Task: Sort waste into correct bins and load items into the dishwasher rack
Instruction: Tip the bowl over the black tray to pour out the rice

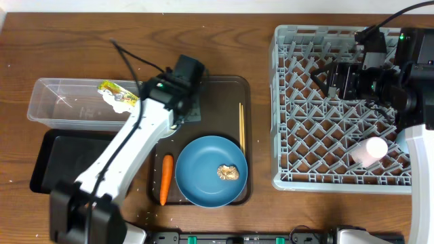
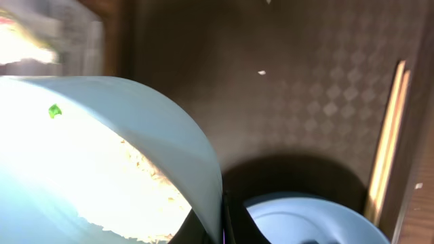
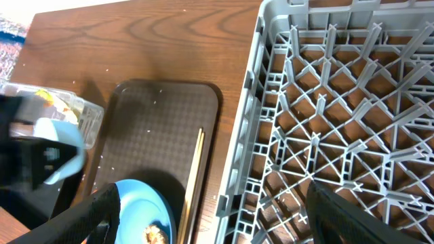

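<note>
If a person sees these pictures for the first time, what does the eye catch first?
The large square grey plastic rack fills the right side, with one pink cup in it and the open right tool over it. On the brown serving tray lies a round blue plate carrying a brown lump; the left tool holds a small pale bowl above that tray.

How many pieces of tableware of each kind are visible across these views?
Plates: 1, the blue plate
Bowls: 1, the pale bowl
Cups: 1, the pink cup, in the rack
Chopstick pairs: 1, the chopsticks
Total: 5, with the light blue piece partly hidden at the rack's right edge
</note>
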